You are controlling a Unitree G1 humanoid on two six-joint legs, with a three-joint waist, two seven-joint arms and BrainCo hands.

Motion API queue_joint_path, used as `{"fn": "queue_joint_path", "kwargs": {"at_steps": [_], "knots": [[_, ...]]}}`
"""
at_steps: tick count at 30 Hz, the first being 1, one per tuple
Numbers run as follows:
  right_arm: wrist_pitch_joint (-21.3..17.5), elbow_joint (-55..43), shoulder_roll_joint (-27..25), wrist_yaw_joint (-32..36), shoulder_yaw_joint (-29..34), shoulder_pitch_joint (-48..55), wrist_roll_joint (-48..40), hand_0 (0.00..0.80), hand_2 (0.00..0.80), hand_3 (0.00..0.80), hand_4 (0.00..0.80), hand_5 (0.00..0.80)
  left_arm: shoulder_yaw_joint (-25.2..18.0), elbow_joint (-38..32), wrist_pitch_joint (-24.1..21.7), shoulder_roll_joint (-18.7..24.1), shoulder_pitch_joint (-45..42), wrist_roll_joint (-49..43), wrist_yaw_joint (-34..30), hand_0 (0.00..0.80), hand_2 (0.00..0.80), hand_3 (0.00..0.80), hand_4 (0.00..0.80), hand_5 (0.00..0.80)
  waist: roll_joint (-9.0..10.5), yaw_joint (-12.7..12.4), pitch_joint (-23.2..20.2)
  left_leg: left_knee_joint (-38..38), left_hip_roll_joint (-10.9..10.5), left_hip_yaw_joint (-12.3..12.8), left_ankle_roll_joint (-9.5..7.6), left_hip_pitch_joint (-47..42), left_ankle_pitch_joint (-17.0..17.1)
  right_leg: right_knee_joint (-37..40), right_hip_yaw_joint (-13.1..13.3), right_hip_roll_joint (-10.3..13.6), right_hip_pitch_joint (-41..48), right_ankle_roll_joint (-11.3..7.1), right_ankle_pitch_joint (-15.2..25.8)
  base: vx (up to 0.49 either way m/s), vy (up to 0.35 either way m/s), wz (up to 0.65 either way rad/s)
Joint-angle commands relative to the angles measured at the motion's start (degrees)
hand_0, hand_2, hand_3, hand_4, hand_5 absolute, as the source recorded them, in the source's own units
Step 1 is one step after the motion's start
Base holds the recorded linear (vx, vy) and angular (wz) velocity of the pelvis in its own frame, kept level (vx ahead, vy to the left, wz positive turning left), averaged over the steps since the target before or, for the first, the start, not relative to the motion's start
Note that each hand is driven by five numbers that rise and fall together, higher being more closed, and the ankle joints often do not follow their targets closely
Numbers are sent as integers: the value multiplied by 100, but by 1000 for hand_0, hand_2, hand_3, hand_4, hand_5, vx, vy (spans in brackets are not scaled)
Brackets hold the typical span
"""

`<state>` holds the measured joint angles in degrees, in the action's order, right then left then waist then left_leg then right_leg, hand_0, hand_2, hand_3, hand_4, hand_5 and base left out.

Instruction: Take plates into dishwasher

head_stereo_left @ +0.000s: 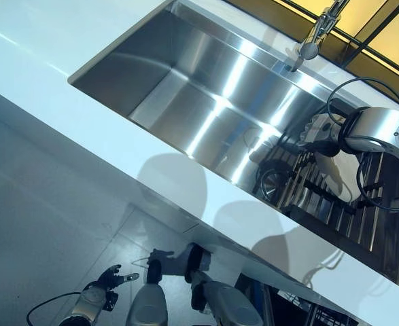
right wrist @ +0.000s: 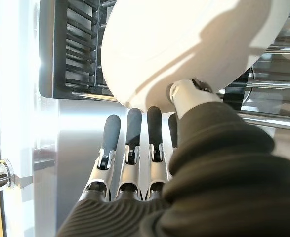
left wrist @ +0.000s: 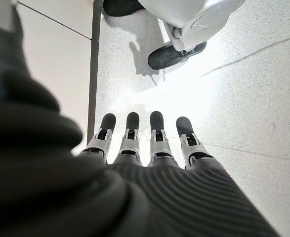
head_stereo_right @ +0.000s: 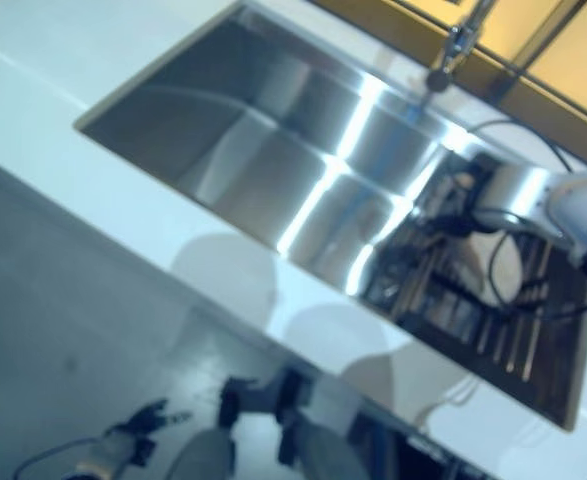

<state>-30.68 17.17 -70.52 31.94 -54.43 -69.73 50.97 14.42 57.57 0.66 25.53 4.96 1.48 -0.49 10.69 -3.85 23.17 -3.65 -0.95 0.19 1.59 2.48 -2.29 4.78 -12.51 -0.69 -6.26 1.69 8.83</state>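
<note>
right hand (right wrist: 135, 163): fingers straight, tips at edge of white plate (right wrist: 184, 44), thumb on its face | plate: over drying rack (head_stereo_left: 335, 204) in sink (head_stereo_left: 185, 88) | left hand (left wrist: 145, 143): fingers straight, low over floor (left wrist: 243, 98)

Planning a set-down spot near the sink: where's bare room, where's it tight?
Free: the sink basin left of the drying rack, and the white counter to the sink's left and along its near edge. Crowded: the rack end, where the right hand is at a white plate. Left hand hangs over the floor.
</note>
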Motion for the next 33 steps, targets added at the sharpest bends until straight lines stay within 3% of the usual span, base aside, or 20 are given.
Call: {"fn": "queue_joint_path", "kwargs": {"at_steps": [1, 33], "knots": [[256, -104, -392, -61, -17, -155, -98, 0, 0, 0, 0, 0, -189, -113, -107, 209, -182, 99, -28, 0, 0, 0, 0, 0, 68, -27, -144, -79, 21, 651, -195, 372, -157, -490, 20, -276, 344, -54, -1255, 0, 0, 0], [853, -102, -611, -400, 199, 95, -570, 0, 0, 0, 0, 0, -224, -48, -94, 150, -162, 83, -21, 0, 0, 0, 0, 0, 41, 99, -322, 205, -37, 757, -283, 91, -173, -416, 156, -262, 455, -127, -1203, -6, 19, -2]]}}
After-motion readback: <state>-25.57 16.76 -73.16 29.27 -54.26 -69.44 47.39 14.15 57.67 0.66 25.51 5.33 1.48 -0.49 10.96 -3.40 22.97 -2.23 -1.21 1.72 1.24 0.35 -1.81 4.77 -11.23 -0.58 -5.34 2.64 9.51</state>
